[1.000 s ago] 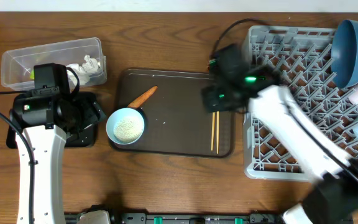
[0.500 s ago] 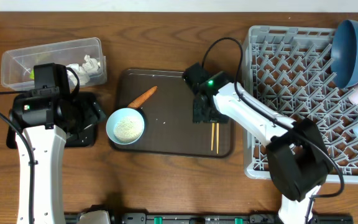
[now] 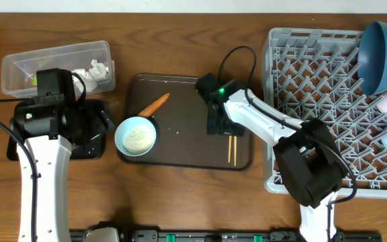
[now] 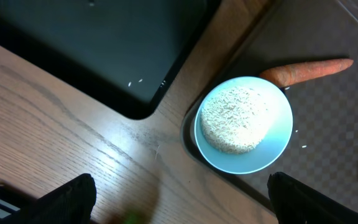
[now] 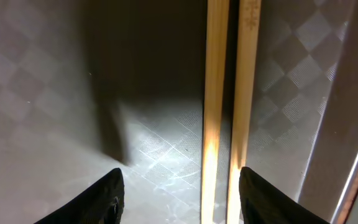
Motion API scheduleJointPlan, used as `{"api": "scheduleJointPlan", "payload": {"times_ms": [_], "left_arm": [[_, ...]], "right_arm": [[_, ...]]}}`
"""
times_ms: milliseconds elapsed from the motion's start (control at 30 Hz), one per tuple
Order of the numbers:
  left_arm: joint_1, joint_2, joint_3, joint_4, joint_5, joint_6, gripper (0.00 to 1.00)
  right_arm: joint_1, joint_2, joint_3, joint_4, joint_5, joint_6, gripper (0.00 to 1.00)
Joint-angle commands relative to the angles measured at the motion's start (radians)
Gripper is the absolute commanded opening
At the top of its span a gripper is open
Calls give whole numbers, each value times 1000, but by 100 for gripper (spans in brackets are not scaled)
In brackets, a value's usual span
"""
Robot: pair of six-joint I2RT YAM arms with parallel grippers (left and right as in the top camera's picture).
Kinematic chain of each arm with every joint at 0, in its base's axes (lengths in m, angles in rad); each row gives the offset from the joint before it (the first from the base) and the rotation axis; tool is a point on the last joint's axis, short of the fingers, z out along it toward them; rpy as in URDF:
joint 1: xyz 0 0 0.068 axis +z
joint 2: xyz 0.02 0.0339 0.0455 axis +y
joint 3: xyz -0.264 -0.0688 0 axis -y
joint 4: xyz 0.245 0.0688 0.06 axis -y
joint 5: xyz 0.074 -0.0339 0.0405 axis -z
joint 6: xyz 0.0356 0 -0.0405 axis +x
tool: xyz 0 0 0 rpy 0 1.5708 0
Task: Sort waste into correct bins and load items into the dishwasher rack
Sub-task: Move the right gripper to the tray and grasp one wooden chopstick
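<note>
Your dishwasher rack [image 3: 314, 101] fills the right of the overhead view. The dark-blue dish [image 3: 379, 54] is propped on edge in its upper right corner, likely so the pegs keep it upright. The brown serving tray [image 3: 187, 151] sits at centre on the table [image 3: 180, 40]. At upper left the clear tub [image 3: 19, 67] holds crumpled white paper [image 3: 96, 69], and the black tray [image 4: 73, 43] lies just below it. Your left gripper [image 4: 185, 208] hangs with its fingers apart and empty beside the pale-teal bowl [image 4: 243, 124] of rice, where the carrot piece [image 4: 309, 70] rests against the rim. Your right gripper [image 5: 179, 199] is partly open, straddling the chopsticks [image 5: 217, 93] low over the serving tray, seemingly set to pinch both together.
</note>
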Motion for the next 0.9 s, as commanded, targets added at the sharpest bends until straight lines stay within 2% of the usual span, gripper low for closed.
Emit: {"api": "scheduleJointPlan", "payload": {"times_ms": [0, 667, 700, 833, 867], "left_arm": [[3, 4, 5, -6, 6, -8, 91], [3, 4, 5, -10, 6, -8, 91], [3, 4, 5, -10, 6, -8, 91], [3, 4, 5, -10, 6, -8, 91], [3, 4, 5, -10, 6, -8, 91]], "right_arm": [[14, 5, 0, 4, 8, 18, 59], [28, 58, 0, 25, 24, 28, 57], [27, 58, 0, 24, 24, 32, 55], [27, 58, 0, 3, 27, 73, 31], [27, 58, 0, 2, 28, 79, 29]]}}
